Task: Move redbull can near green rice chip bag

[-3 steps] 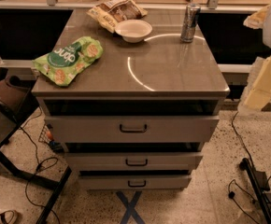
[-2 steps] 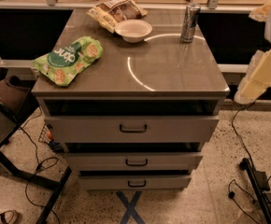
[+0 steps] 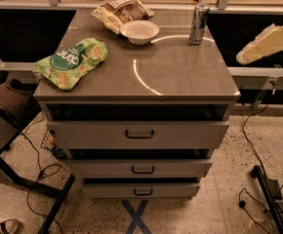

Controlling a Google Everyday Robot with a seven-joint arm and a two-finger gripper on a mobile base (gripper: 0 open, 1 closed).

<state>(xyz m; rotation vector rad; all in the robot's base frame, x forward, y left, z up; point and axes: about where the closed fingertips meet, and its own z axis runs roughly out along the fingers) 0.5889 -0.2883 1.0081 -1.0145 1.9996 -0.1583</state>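
Note:
The redbull can [image 3: 198,23], slim and silver-grey, stands upright at the back right of the grey cabinet top [image 3: 180,77]. The green rice chip bag [image 3: 72,62] lies at the front left edge of the same top, far from the can. My gripper [image 3: 251,51], a cream-coloured shape, hangs in the air beyond the cabinet's right edge. It is to the right of the can, slightly lower in the picture, and touches nothing.
A white bowl [image 3: 139,31] sits left of the can, with a tan-and-brown snack bag [image 3: 121,11] behind it. The cabinet has three drawers [image 3: 139,134] slightly open. A chair [image 3: 5,106] stands at left, and cables and a stand [image 3: 268,189] lie on the floor at right.
My gripper has moved farther back and a little left, toward the can. The can, bag and bowl have not moved.

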